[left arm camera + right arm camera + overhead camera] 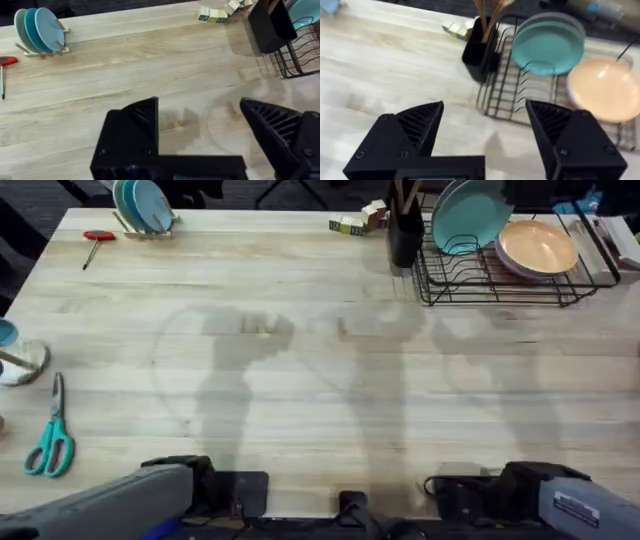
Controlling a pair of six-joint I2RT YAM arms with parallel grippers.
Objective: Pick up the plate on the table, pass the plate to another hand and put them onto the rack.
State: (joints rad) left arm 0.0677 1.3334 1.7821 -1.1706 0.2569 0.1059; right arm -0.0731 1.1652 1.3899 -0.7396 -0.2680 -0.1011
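Plate: the teal plate (468, 215) stands upright in the black wire rack (500, 280) at the far right of the table (300, 360), just beside a peach-orange bowl (538, 246) that leans in the same rack.
Progress: judged from this layout, pickup, handover and racking look done; no plate lies flat on the bare wood, so little or nothing seems left.
Left gripper: the left gripper (200, 132) hangs over bare table with its jaws spread wide and nothing between them.
Right gripper: the right gripper (485, 127) points toward the rack, jaws also wide apart and holding nothing.
Arms: both are raised high near their bases at the near edge, well apart from the rack.
Other items: a small wooden holder (142, 222) with 2 or 3 bluish plates at the far left, teal scissors (52, 442), a red-handled tool (97, 238), a black utensil cup (405, 235) touching the rack.
Hidden: the rack's right end is cut off; which slot holds the plate is hard to tell.
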